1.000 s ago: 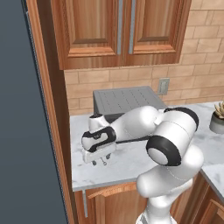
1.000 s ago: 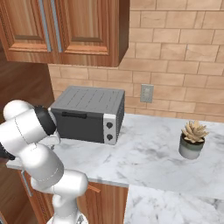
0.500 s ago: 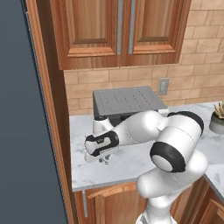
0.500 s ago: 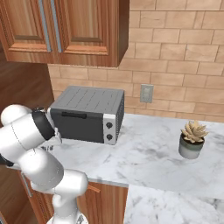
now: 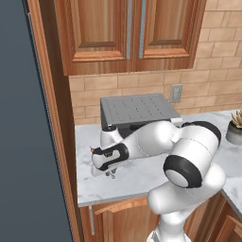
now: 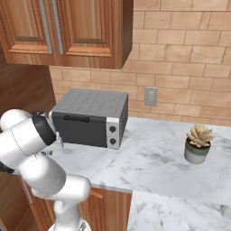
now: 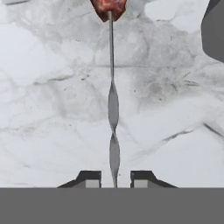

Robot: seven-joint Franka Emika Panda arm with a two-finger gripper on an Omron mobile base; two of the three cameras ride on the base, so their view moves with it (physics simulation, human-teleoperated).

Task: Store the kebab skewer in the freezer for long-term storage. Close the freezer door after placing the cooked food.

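Observation:
The kebab skewer point(image 7: 113, 131) lies on the marble counter, a thin twisted metal stick running straight away from the hand to reddish-brown meat point(image 7: 109, 8) at the far end. My gripper point(image 7: 115, 177) is down at the counter with the stick's near end between its two dark fingertips point(image 7: 90, 176), open around it. In the left base view the gripper point(image 5: 109, 173) sits low on the counter's left part, in front of the steel oven. A tall slate-blue fridge panel point(image 5: 28, 142) stands at the left; I cannot tell whether it is the freezer door. The freezer's inside is out of view.
A steel countertop oven point(image 5: 139, 111) point(image 6: 90, 118) stands against the brick wall just behind the arm. A potted succulent point(image 6: 197, 144) sits at the right of the counter. Wooden wall cabinets point(image 5: 127, 33) hang above. The counter's front edge point(image 5: 118, 198) runs close below the gripper.
The hand has sunk a little toward the counter, and its jaws are open around the skewer's stick.

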